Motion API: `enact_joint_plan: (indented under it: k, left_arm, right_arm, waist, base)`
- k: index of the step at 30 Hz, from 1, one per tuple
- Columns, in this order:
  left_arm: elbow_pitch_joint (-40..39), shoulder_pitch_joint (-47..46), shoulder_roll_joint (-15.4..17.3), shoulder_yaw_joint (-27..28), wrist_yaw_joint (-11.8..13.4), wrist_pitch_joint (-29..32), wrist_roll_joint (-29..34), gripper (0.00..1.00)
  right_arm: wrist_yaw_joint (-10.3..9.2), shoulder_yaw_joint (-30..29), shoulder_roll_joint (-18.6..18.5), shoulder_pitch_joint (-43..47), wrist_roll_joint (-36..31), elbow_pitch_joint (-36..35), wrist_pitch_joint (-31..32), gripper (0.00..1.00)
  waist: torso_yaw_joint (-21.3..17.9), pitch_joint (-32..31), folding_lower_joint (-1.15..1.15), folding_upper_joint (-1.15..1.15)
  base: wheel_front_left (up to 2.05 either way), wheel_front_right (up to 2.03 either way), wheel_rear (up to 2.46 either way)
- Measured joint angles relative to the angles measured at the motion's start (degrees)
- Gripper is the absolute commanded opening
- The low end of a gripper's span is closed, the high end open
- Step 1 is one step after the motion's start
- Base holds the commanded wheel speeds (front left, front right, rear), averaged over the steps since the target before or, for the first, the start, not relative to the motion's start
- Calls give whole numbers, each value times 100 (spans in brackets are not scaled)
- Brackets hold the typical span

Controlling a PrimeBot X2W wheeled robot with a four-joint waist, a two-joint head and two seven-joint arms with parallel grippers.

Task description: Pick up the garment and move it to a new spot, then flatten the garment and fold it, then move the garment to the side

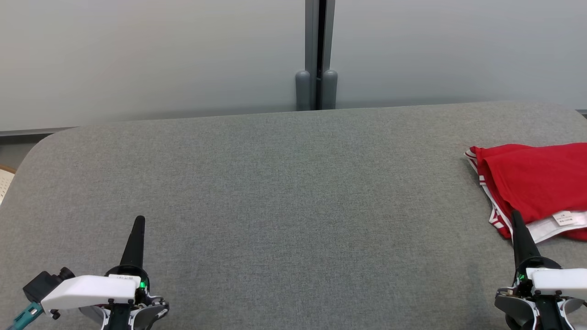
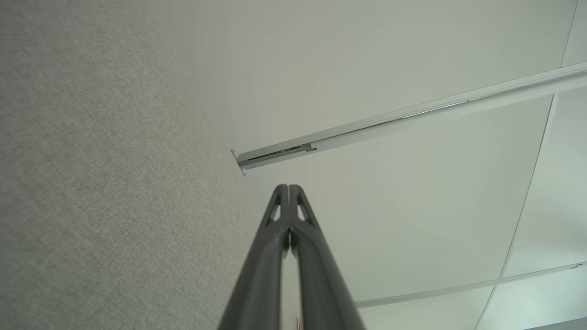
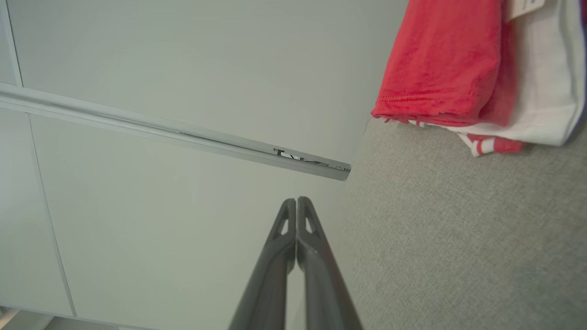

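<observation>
Left claw (image 1: 139,221) first: its two dark fingers are pressed together into a single point, nothing between them, low at the near left over the grey table (image 1: 293,206). The left wrist view confirms it, the left claw (image 2: 289,188) is closed tip to tip, with the woven grey table (image 2: 91,183) along one side and a pale wall behind, crossed by a light metal rail (image 2: 412,119). Over to the right claw (image 1: 515,215), and it is the same story: fingers shut tight, gripping nothing, at the near right. From its own wrist camera the right claw (image 3: 297,200) shows closed tips, and bare table (image 3: 458,238) lies between them and the garment (image 3: 440,59), so the two are apart. In the head view that fingertip overlaps the garment's near left corner, but that looks like a matter of angle. The garment (image 1: 536,178) lies at the far right of the table, red, folded over itself, with red-and-white striped trim along its left edge and a white band (image 1: 545,228) at its near edge carrying a small label (image 1: 565,218) (print too small to read). It runs past the right edge of the head view. Behind the table stands a plain pale wall (image 1: 137,55), split by a grey post (image 1: 316,87). The right wrist view catches a rail (image 3: 183,137) too.
</observation>
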Motion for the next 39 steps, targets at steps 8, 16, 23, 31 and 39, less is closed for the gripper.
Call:
enact_joint_plan:
  k: [8,16,23,31,39]
  left_arm:
    - [44,-30,-4,134,-82,110,-358,0]
    - [79,-91,-9,247,-149,203,-660,0]
    - [108,-108,-15,345,-207,291,-880,0]
    - [136,-124,-23,437,-257,361,-1125,0]
    - [154,-152,-31,504,-297,424,-1258,0]
  right_arm:
    - [0,-57,34,-16,374,27,109,0]
    - [0,-120,66,-37,682,48,209,0]
    - [0,-165,94,-76,940,65,290,0]
    - [0,-201,122,-113,1172,78,366,0]
    - [0,-230,148,-120,1325,89,416,0]
  waist:
    - [-23,-17,0,0]
    - [-44,-32,0,0]
    - [-63,-45,0,0]
    - [-81,-58,0,0]
    - [-92,-66,0,0]
  base:
    - [0,0,0]
    - [0,0,0]
    - [0,0,0]
    - [0,0,0]
    - [0,0,0]
